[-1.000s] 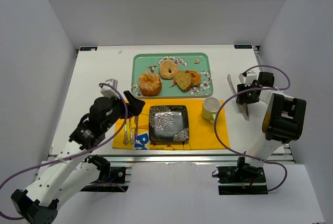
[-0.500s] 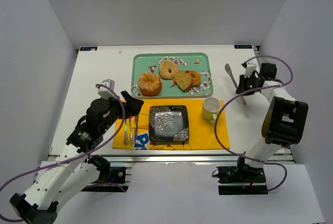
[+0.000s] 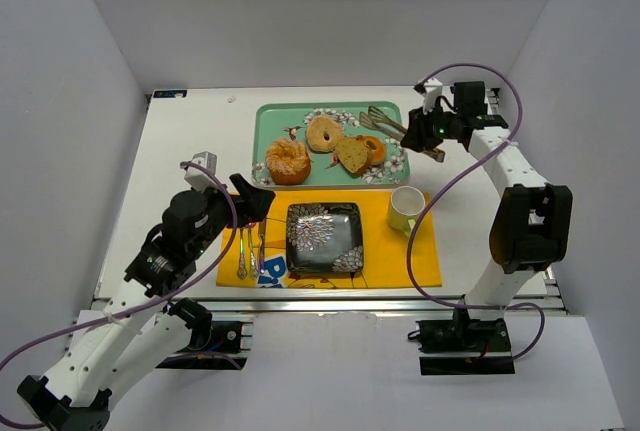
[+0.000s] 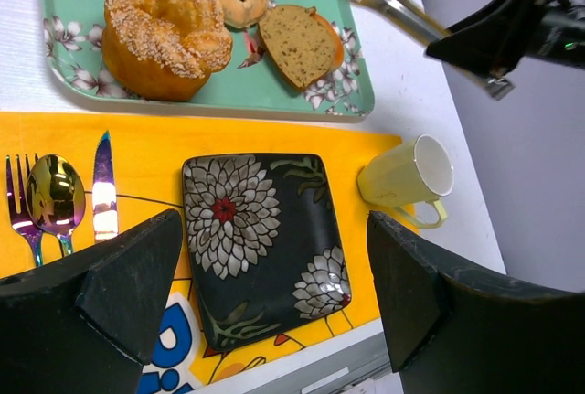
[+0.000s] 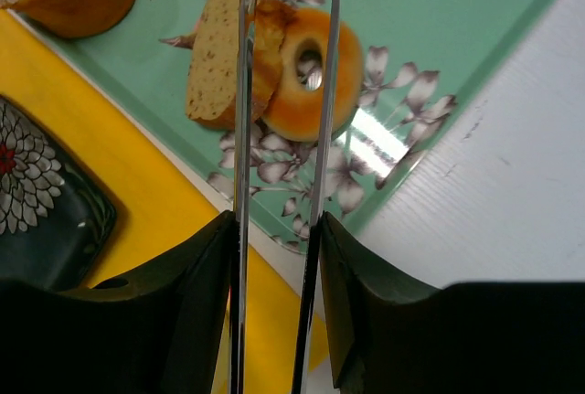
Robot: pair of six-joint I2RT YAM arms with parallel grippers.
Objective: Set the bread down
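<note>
Bread lies on the green floral tray (image 3: 270,116): a sugared bun (image 3: 287,161), a bagel (image 3: 324,134), a cut slice (image 3: 352,155) and a small ring roll (image 3: 373,148). My right gripper (image 3: 432,129) is shut on metal tongs (image 3: 385,121), whose tips hang over the tray's right end. In the right wrist view the two tong arms (image 5: 242,138) run between my fingers (image 5: 274,257), straddling the slice (image 5: 215,65) and ring roll (image 5: 306,83) from above. My left gripper (image 3: 255,199) stands open over the yellow placemat's left part, holding nothing (image 4: 274,266). An empty black floral plate (image 3: 324,237) sits on the mat.
A pale yellow cup (image 3: 404,209) stands on the placemat's right side, just below the tray. A fork, a spoon and a knife (image 3: 250,246) lie on the mat to the left of the plate. White walls close in the table on three sides.
My right arm has swung from the table's right side up and left, carrying the tongs over the tray's right end. The left arm has hardly moved.
</note>
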